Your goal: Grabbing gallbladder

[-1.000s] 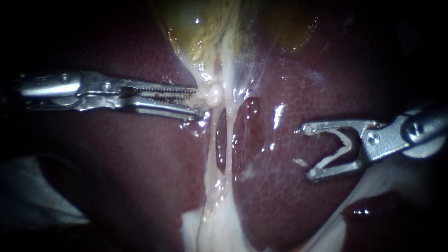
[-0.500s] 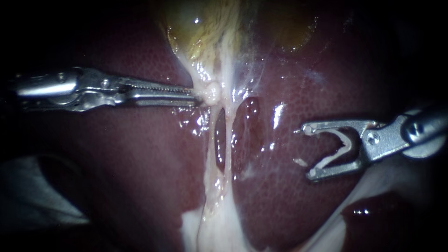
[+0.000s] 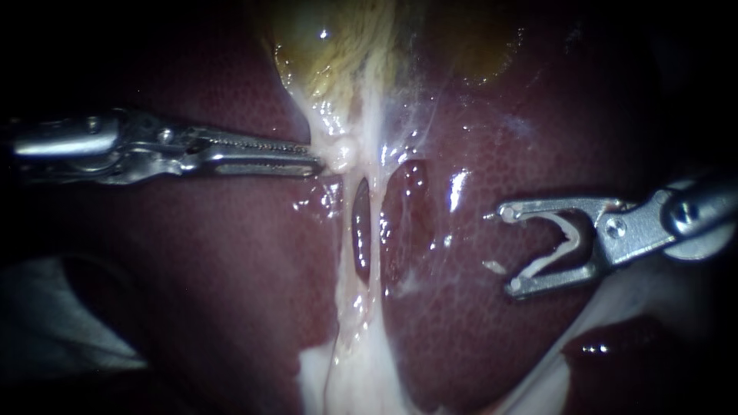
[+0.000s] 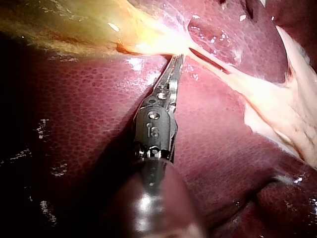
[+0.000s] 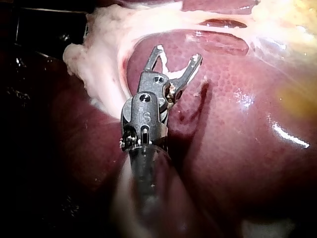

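The yellowish gallbladder (image 3: 330,46) lies at the top and narrows into a pale neck with a small nub (image 3: 344,150). My left instrument (image 3: 315,161) reaches in level over the liver (image 3: 231,253), its toothed jaws shut on that neck tissue. In the left wrist view its jaws (image 4: 177,62) lie together where the gallbladder (image 4: 84,25) tapers. My right instrument (image 3: 509,250) hovers over the liver to the right, jaws open, a whitish strip lining their inside. The right wrist view shows those jaws (image 5: 178,54) spread above the liver surface, gripping no tissue.
Two pale strands (image 3: 375,230) run down from the neck with a dark slit between them and merge into white fatty tissue (image 3: 346,369). A second yellowish patch (image 3: 484,54) shows at the upper right. Pale membrane (image 3: 653,300) lies under the right shaft.
My left instrument's jaws, open around the neck tissue a second ago, have shut on it and drawn it slightly left and up. My right instrument has not moved.
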Tool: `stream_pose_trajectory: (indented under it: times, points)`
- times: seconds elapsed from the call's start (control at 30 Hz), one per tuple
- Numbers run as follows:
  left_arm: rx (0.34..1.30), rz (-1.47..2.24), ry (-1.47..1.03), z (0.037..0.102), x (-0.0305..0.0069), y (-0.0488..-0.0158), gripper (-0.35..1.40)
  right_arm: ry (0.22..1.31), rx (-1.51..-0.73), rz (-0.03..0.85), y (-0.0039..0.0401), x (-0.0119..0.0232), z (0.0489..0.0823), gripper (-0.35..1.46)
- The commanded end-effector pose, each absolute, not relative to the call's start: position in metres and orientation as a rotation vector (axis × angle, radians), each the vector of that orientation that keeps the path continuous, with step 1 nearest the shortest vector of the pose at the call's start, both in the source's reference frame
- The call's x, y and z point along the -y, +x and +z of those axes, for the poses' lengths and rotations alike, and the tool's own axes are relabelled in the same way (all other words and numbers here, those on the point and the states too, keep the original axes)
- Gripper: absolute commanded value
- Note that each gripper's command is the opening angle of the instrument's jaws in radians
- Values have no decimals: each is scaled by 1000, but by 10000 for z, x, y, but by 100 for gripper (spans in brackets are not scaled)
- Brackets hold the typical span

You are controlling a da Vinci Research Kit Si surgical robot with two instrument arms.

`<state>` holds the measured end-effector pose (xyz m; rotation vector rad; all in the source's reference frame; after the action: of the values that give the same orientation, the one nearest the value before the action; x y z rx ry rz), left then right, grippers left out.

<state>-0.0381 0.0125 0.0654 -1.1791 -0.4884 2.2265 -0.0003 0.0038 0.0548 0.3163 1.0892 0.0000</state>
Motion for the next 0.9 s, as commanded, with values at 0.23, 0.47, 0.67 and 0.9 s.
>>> stream_pose_trajectory:
  times: [0.23, 0.47, 0.67, 0.9]
  points:
    - [498, 2222, -1178, 653, -126, -380, -35, 316, -1089, 0, -3, -38, 548, 50]
    - [500, 2222, -1178, 652, -126, -379, -35, 316, -1089, 0, -3, -38, 548, 50]
    - [502, 2221, -1178, 650, -127, -378, -35, 316, -1089, 0, -3, -38, 548, 50]
    - [521, 2218, -1181, 634, -135, -367, -35, 317, -1089, -1, -4, -38, 548, 50]
